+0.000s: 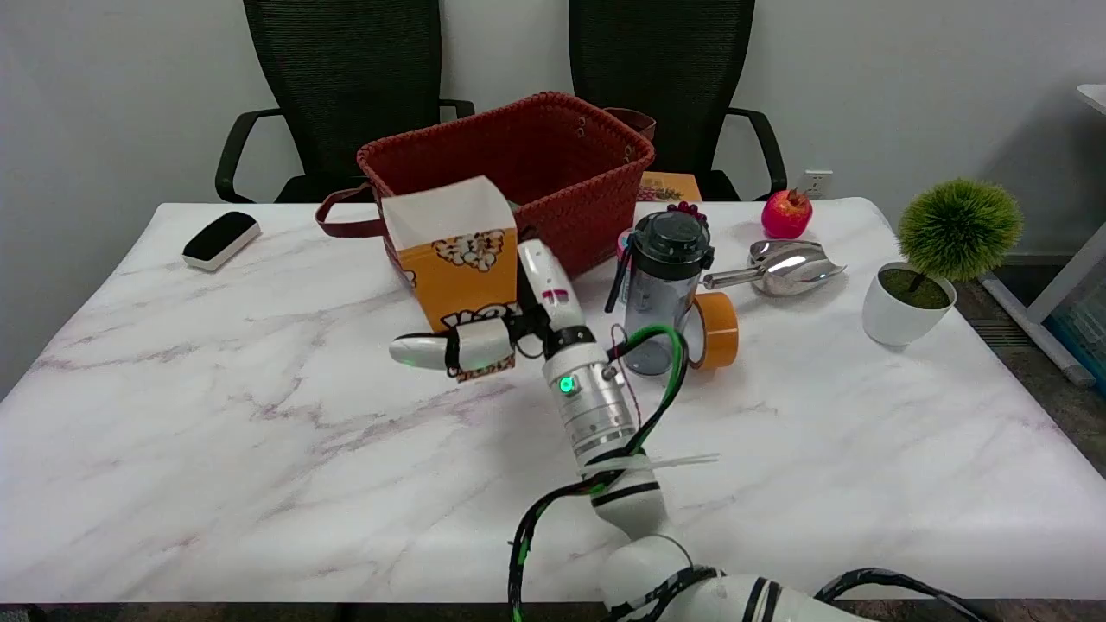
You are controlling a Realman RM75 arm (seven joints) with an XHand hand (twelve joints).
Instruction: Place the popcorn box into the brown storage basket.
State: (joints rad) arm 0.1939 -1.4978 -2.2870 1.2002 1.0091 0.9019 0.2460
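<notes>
The popcorn box, orange below and white at its open top, is held slightly tilted just in front of the reddish-brown woven basket. My right hand grips the box low down. One finger lies across its front face and the other runs up its right side. I cannot tell whether the box's base touches the table. The basket sits at the back middle of the table with its opening upward, and what is inside is mostly hidden.
Right of my hand stand a dark-lidded bottle and an orange tape roll. Behind them lie a metal scoop and a red fruit. A potted plant is at the far right, a black-topped block at the far left.
</notes>
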